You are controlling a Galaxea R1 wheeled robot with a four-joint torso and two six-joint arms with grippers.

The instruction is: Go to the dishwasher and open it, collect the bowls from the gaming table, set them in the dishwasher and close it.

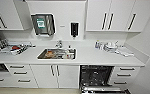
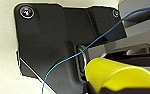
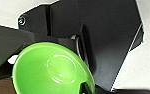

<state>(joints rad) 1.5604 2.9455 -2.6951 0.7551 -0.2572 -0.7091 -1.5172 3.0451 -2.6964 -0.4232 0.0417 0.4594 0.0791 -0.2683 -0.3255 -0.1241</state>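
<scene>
At right pincer [image 3: 84, 88], gripped a green bowl [image 3: 51, 70]; at left pincer [image 2: 91, 89], a yellow bowl [image 2: 116, 75]. Faced open dishwasher [image 1: 96, 75]; loading probably needed closer approach.

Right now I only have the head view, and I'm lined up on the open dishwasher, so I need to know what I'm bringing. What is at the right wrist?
Observer: A glossy bright green round bowl sits close up in the right wrist view.
Operator: Is there anything inside it?
Observer: No, its inside looks empty, with just shiny reflections.
Operator: And the left wrist?
Observer: A yellow rounded piece, likely a bowl seen from its outside, sits close up there.
</scene>
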